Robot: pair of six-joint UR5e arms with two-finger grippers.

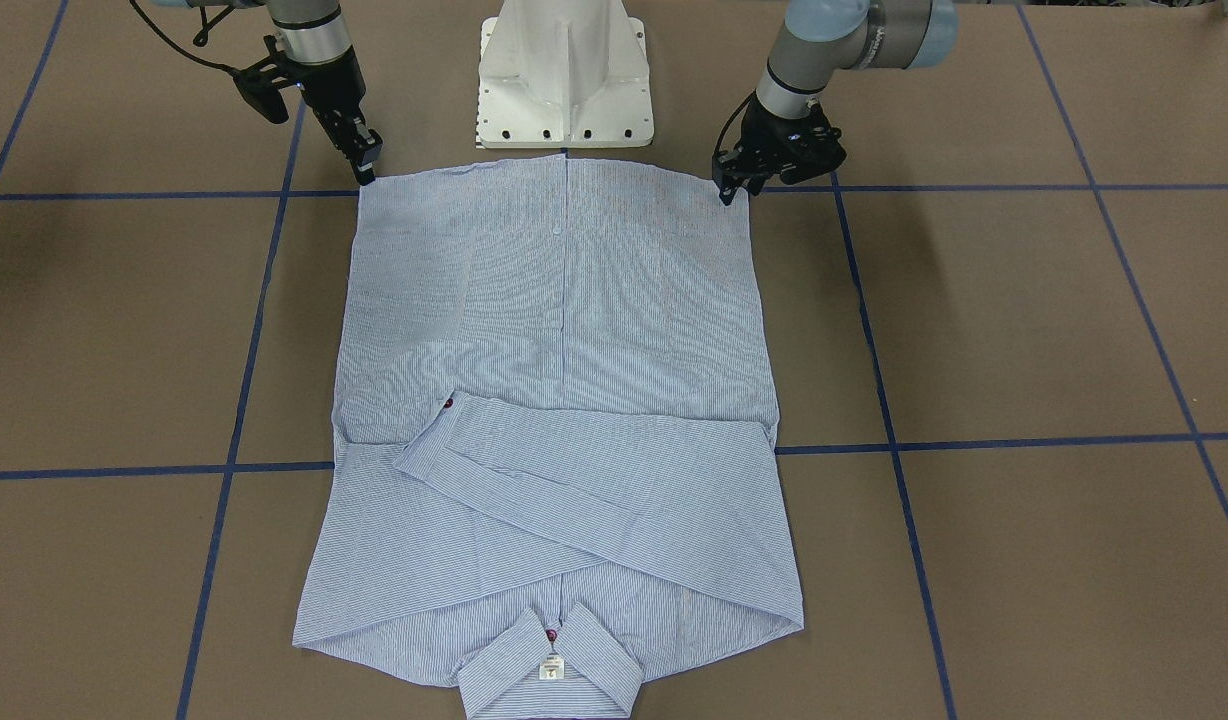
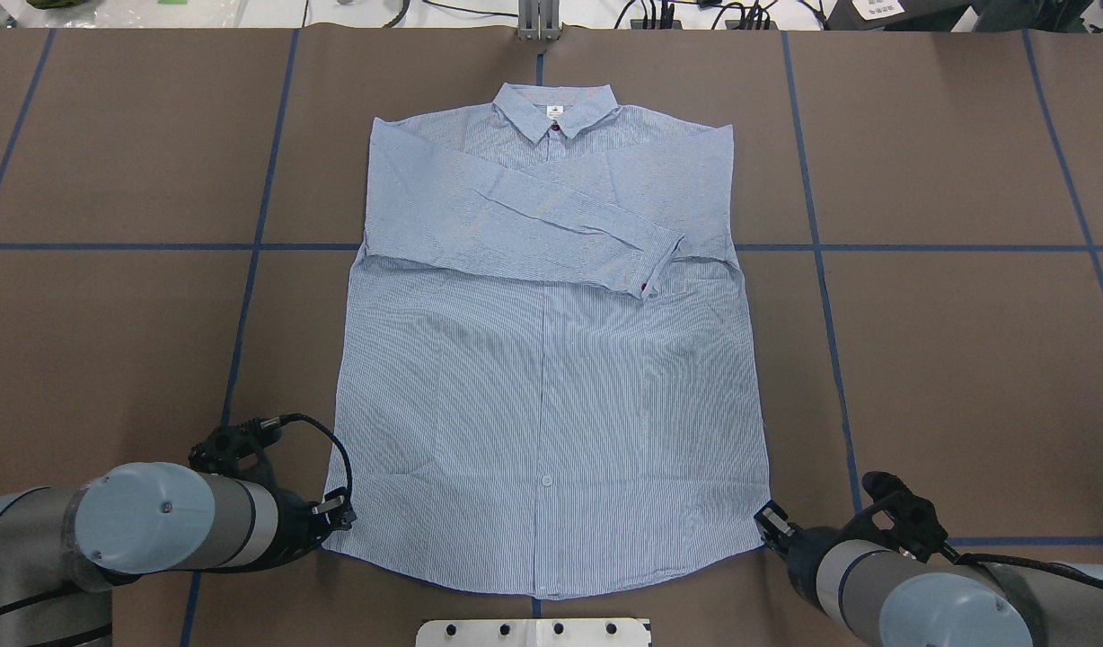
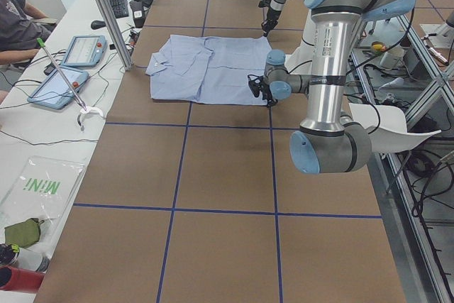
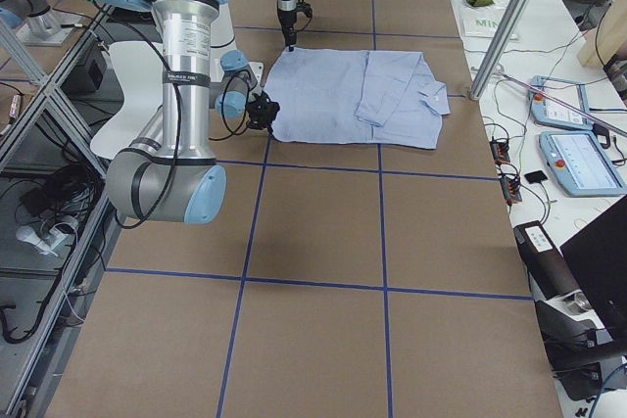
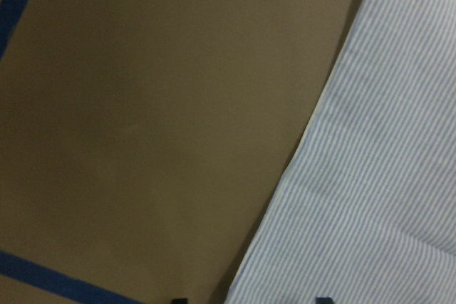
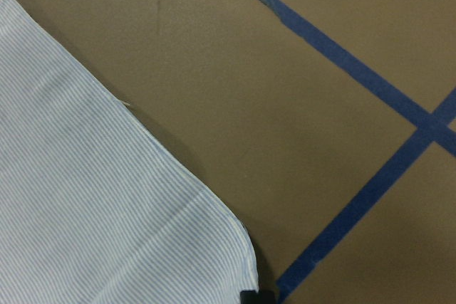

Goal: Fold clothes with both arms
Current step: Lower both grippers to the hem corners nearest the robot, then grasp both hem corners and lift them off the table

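Observation:
The light blue striped shirt (image 2: 551,359) lies flat, front up. Its collar (image 1: 552,665) points away from the robot and both sleeves are folded across the chest. My left gripper (image 1: 731,190) is down at the hem corner on my left. It is open, and the left wrist view shows the hem edge (image 5: 385,176) running between its spread tips. At the other hem corner sits my right gripper (image 1: 364,172). In the right wrist view its dark tips (image 6: 258,295) are together, right on the shirt's corner (image 6: 92,204).
The white pedestal base (image 1: 564,80) stands just behind the hem. Blue tape lines (image 2: 255,247) grid the brown table. A side bench with tablets (image 3: 60,86) and a seated person (image 3: 18,19) lies beyond the collar end, past an aluminium post (image 3: 106,12).

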